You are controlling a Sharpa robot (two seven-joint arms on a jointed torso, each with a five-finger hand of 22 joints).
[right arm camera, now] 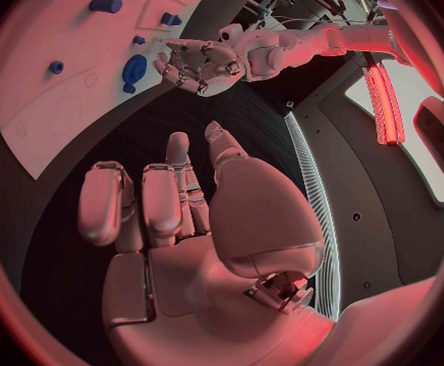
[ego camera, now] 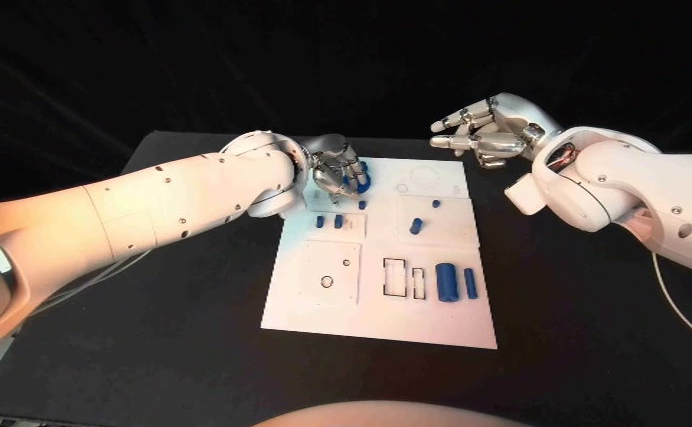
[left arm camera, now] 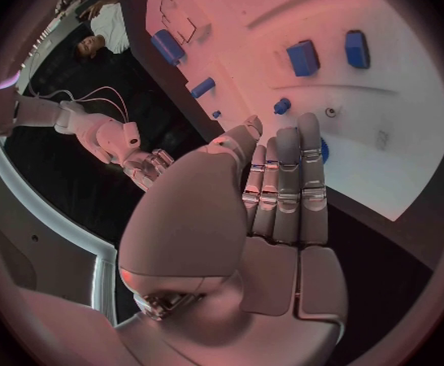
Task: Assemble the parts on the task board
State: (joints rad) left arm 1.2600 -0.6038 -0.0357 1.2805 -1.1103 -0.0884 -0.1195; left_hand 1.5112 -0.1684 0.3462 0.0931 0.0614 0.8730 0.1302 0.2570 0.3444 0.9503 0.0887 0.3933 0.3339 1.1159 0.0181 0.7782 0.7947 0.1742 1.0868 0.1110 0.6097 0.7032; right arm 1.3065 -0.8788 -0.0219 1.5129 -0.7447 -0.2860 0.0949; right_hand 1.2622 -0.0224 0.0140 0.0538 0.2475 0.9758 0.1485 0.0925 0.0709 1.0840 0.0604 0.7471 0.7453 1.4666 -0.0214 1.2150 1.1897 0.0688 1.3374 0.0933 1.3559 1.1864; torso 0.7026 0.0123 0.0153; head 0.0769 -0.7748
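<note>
The task board is a white rectangular plate lying flat on the middle of the black counter, marked off into outlined panels. Small blue parts lie scattered on it: a pair of short pieces on the left-middle panel, a slanted peg on the panel beside it, and two larger upright blocks near the right edge, next to two black-outlined rectangular slots. A blue ring-shaped part sits at the board's far left corner.

The left hand hangs over that far left corner, just beside the ring; from the head view its hold cannot be judged. The left wrist view settles it (fingers straight, pressed side by side, nothing between them), with the ring peeking out beside the outermost finger, just below its tip; whether they touch it cannot be told.

The right hand is raised off the board's far right corner, over the counter, holding nothing. The right wrist view shows its fingers loosely curled and apart, and also shows the left hand from the front, at the board's edge beside the ring.
</note>
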